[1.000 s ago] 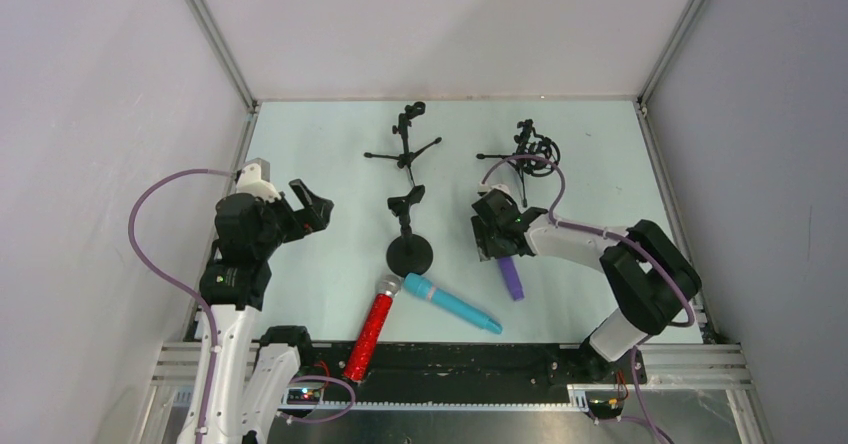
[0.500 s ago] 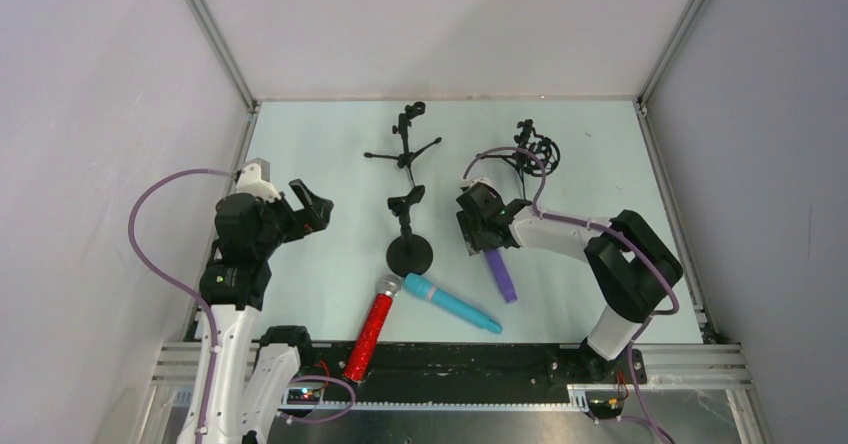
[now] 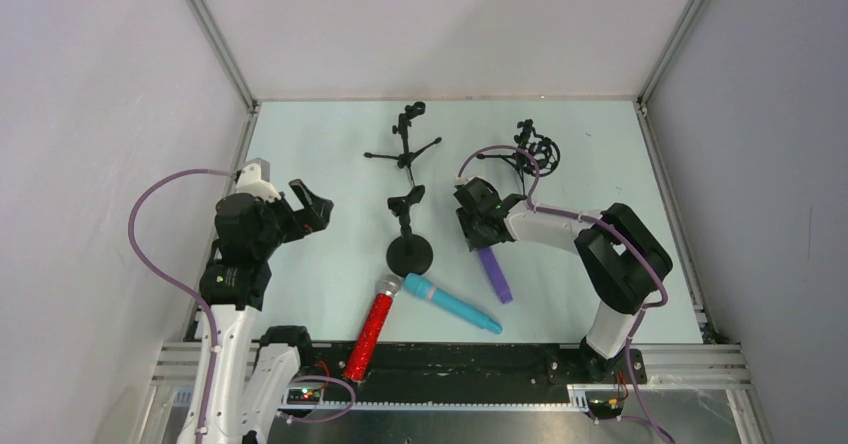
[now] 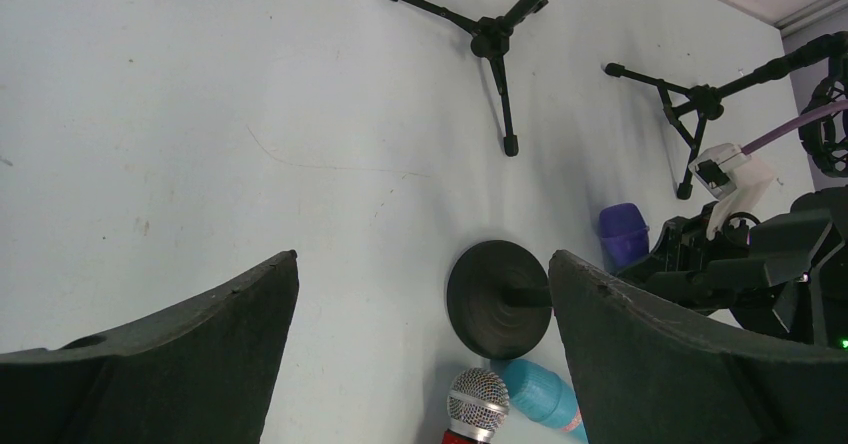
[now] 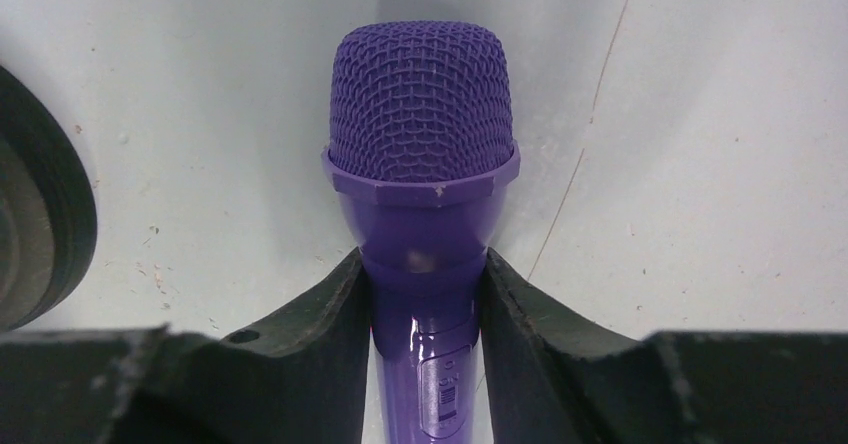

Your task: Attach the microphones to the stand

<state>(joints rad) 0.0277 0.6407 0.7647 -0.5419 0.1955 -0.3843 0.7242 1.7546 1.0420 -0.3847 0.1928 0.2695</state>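
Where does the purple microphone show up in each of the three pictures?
Top view: the purple microphone is right of centre, right of the round black stand base.
Left wrist view: only its head shows, at the right, just right of the same base.
Right wrist view: it fills the centre; the base peeks in at the left edge.
Shared landmark: that base.

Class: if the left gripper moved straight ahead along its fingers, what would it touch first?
Probably the bare table, just beside the round stand base; the open left gripper has nothing nearer, though depth is unclear.
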